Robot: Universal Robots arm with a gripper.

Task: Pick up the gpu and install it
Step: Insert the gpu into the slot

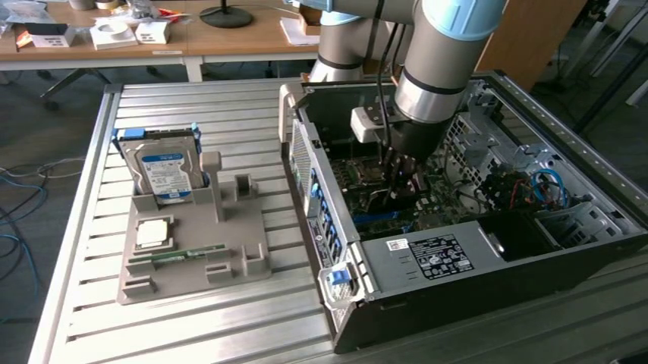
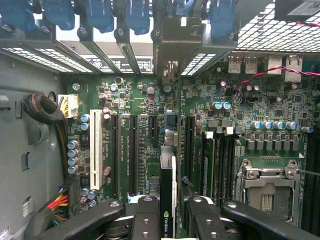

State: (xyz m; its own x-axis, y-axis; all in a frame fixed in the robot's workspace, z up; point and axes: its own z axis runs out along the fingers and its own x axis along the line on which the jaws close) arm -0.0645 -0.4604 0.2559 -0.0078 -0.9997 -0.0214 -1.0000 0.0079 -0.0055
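Hand: I have it (image 2: 171, 204) low inside the open computer case (image 1: 476, 250). Its fingers (image 2: 147, 220) are drawn in on either side of a thin black card — pinching it, not spread.
Held thing: the gpu (image 2: 167, 175), seen edge-on from the wrist camera and gripped along its upper edge.
Where it lies from the hand: directly beneath it, hanging over the motherboard (image 2: 150, 100).
Long axis: it runs from the hand straight towards the rear slot openings under the blue latches (image 2: 135, 12), parallel to the long dark expansion slots (image 2: 135, 150).
Line-up: the card's edge falls between two of those dark slots. The closer one (image 2: 188, 145) lies just beside it, on the side of the memory slots (image 2: 220, 160) and the CPU socket (image 2: 267, 192).
Seating: I cannot tell whether the lower edge has met a slot — the card hides its own contact line.
My read: the carry looks done and the install is not confirmed. What matters now is the sideways offset between card and slot, not its heading.
Outside the case: the grey tray (image 1: 193, 262) sits on the counter (image 1: 202, 326) at the exterior view's left, well apart. It holds the upright hard drive (image 1: 162, 171) and a slim RAM stick (image 1: 187, 254).
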